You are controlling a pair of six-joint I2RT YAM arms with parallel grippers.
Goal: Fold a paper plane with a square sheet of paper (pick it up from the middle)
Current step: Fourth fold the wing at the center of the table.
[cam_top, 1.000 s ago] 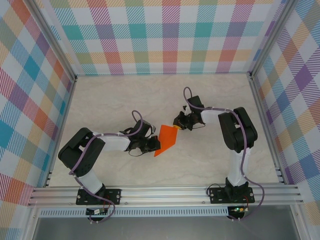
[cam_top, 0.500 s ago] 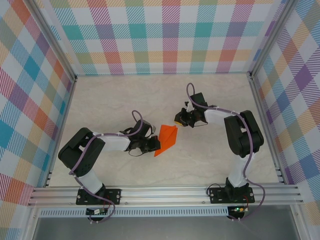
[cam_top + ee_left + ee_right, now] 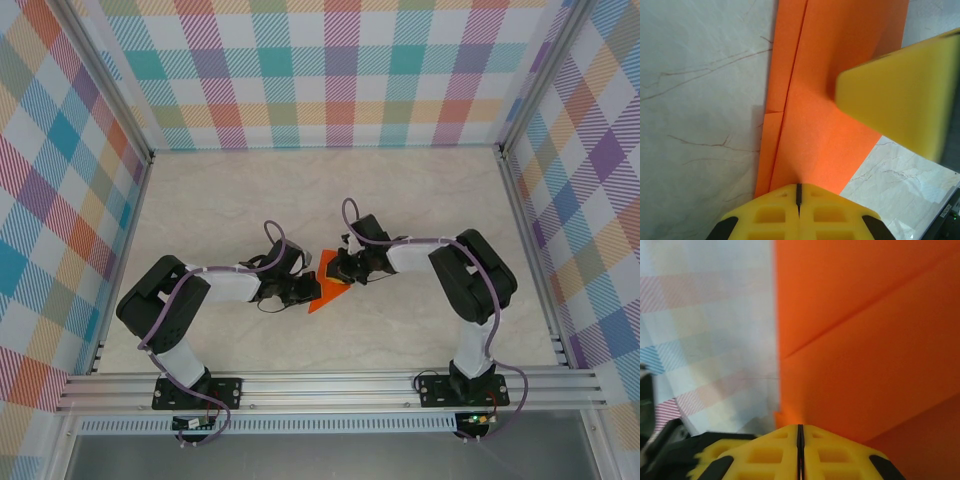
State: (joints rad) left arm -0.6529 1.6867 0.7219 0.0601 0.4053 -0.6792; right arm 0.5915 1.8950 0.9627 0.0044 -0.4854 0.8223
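The orange square sheet of paper (image 3: 324, 298) lies on the marble table at the centre, folded into a narrower, pointed shape with long creases (image 3: 830, 125). My left gripper (image 3: 311, 292) is shut, its tips (image 3: 799, 189) resting on the paper's near-left edge. My right gripper (image 3: 337, 275) is also shut and hovers over the paper's upper right part, covering it from above. In the right wrist view its closed tips (image 3: 800, 429) are just above the creased orange surface (image 3: 865, 350). One of the right gripper's yellow fingers (image 3: 900, 100) hovers just over the paper in the left wrist view.
Plaid walls (image 3: 340, 70) enclose the table on three sides, with aluminium posts at the corners. A metal rail (image 3: 330, 385) carrying both arm bases runs along the near edge. Bare marble surface (image 3: 250, 195) surrounds the paper.
My right gripper moved a little to the upper right, then came back left and down over the paper. The left gripper and the paper stayed put.
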